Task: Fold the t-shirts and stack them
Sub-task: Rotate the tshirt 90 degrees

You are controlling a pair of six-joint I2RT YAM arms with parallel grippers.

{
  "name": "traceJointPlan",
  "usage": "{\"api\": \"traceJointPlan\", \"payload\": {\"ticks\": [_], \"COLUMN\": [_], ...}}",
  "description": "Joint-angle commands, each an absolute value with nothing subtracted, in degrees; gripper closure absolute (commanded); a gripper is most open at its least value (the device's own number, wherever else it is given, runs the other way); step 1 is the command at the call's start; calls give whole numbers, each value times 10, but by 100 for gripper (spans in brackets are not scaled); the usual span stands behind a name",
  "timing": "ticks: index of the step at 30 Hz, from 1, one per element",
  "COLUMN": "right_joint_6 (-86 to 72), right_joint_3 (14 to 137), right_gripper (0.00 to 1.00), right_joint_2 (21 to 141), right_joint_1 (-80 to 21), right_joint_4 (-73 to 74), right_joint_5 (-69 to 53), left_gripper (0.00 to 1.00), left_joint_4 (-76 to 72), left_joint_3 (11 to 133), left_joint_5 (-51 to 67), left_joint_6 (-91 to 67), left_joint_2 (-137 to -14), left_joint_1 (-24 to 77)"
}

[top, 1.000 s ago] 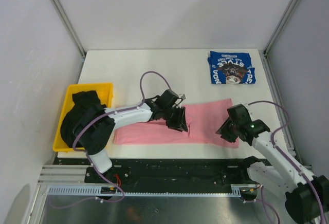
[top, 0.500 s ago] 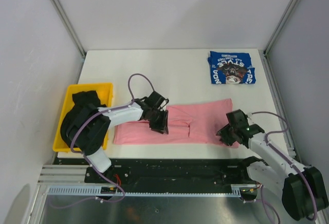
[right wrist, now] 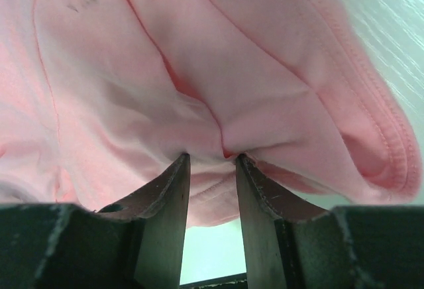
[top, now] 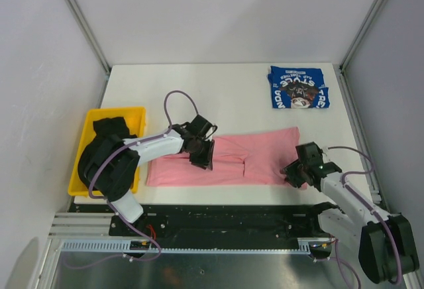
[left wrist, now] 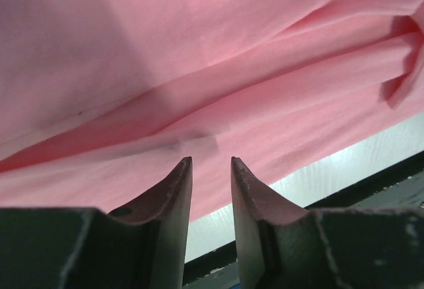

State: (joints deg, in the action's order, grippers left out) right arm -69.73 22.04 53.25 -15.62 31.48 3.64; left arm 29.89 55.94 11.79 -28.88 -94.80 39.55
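Right pincer (right wrist: 211,156), we note, is parted over a puckered fold of the pink t-shirt (top: 262,160), lying creased along the near edge of the worktop (top: 199,90); left pincer (left wrist: 209,163) narrowly parted over its cloth.

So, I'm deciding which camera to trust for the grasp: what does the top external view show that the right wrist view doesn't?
Only the top view: the folded blue t-shirt at the far right, the yellow bin holding black cloth, and the left gripper over the pink t-shirt. Only the right wrist view: cloth puckered between the right gripper tips, and hem stitching. Both: the pink t-shirt and that gripper.
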Motion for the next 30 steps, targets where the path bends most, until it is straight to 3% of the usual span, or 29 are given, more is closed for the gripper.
{"api": "traceJointPlan", "payload": {"ticks": [1, 13, 19, 30], "right_joint_6": [-657, -586, -562, -457], "right_joint_3": [254, 447, 525, 720], "right_gripper": [61, 62, 62, 62], "right_joint_2": [617, 920, 991, 1126], "right_joint_1": [-163, -234, -265, -274], "right_joint_4": [267, 209, 216, 248], "right_joint_5": [90, 119, 119, 99], "left_gripper": [66, 66, 67, 67], "left_joint_4": [315, 332, 334, 334], "left_joint_3": [553, 510, 475, 446], "left_joint_5": [75, -6, -48, 18], "left_joint_6": [-272, -281, -302, -366], "left_joint_2": [-913, -883, -892, -871], "left_joint_1": [391, 391, 402, 462]}}
